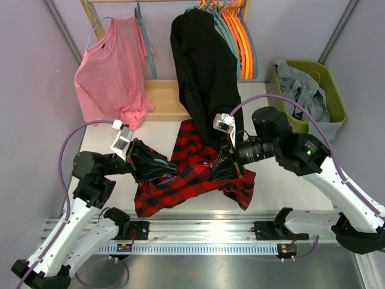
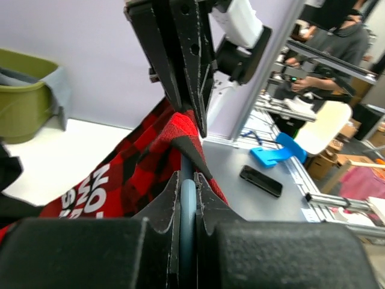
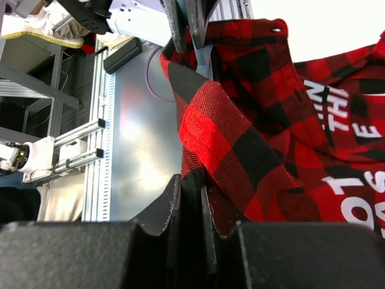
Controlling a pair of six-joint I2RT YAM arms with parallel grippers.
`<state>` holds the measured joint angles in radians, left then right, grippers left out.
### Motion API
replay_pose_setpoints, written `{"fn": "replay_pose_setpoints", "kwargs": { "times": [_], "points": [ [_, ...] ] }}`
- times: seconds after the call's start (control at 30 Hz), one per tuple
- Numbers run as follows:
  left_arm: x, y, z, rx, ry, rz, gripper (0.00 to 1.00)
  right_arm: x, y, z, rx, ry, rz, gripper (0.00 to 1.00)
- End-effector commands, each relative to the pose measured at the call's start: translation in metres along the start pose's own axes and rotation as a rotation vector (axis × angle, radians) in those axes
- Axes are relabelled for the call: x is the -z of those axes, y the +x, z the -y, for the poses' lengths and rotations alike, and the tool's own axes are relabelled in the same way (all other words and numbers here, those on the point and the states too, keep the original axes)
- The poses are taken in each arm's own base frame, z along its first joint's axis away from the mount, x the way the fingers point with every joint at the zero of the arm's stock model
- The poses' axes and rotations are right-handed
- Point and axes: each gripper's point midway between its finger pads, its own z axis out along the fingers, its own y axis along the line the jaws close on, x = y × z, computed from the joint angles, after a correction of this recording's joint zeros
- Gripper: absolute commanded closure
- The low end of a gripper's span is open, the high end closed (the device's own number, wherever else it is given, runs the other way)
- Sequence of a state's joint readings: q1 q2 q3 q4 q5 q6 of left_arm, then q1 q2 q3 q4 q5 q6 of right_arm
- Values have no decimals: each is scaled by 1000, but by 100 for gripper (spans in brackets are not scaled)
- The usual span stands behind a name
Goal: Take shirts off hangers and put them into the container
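left jaws: we see them closed on a teal hanger (image 2: 187, 212) that runs inside the plaid shirt (image 1: 192, 177).
right jaws: closed on a fold of the plaid shirt's edge. They face the left jaws at close range, with cloth stretched between the two.
plaid shirt: red and black with white lettering. It is drawn up into a ridge between the jaws, and the rest hangs down above the white worktop (image 1: 283, 180), lower centre of the overhead view.
black shirt (image 1: 204, 72): hangs at top centre, and we see its lower edge meet the plaid shirt.
bare hangers (image 1: 239, 36): teal and orange, bunched just right of the black shirt.
pink t-shirt (image 1: 111, 72): hangs at upper left.
container (image 1: 335, 90): olive green, at upper right on the worktop. We see the grey shirt (image 1: 304, 90) inside it, spilling over the rim.
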<state>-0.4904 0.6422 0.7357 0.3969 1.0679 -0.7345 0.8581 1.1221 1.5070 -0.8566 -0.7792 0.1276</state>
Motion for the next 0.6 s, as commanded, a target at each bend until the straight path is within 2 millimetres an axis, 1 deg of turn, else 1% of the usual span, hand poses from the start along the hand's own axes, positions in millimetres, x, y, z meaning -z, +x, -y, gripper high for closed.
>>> {"fn": "replay_pose_setpoints", "kwargs": {
  "times": [0.0,0.03,0.07,0.1,0.13,0.17,0.2,0.23,0.27,0.33,0.37,0.43,0.47,0.53,0.57],
  "points": [
    [2,-8,-5,-66,-79,3,100,2,-15,-1,35,10,61,100],
    [3,-8,-10,-50,-117,9,100,3,-15,-1,35,18,64,83],
    [4,-10,-12,-54,-142,10,100,4,-14,1,36,29,66,73],
    [6,-12,-18,-99,-177,5,100,4,-13,4,36,45,66,65],
    [8,-33,-17,-155,-238,41,100,5,-12,4,42,53,66,48],
    [14,-28,-22,-131,-300,10,100,8,-11,4,47,63,69,40],
    [20,-38,-29,-207,-375,19,100,9,-9,9,56,93,72,33],
    [23,-60,-18,-270,-398,44,100,11,-8,11,61,108,72,27],
    [29,-60,-17,-269,-439,25,100,14,-6,11,66,121,73,20],
    [36,-77,-12,-348,-491,37,100,14,-1,16,72,137,64,19],
    [38,-89,-1,-375,-491,50,100,14,1,16,73,139,62,18],
    [37,-95,8,-390,-475,53,100,12,5,19,73,142,51,19],
    [36,-102,18,-405,-457,64,100,11,6,21,74,143,49,24],
    [34,-104,26,-392,-428,67,100,9,8,22,73,135,39,35],
    [35,-107,31,-402,-422,73,100,7,9,25,72,137,36,44]
  ]
}}
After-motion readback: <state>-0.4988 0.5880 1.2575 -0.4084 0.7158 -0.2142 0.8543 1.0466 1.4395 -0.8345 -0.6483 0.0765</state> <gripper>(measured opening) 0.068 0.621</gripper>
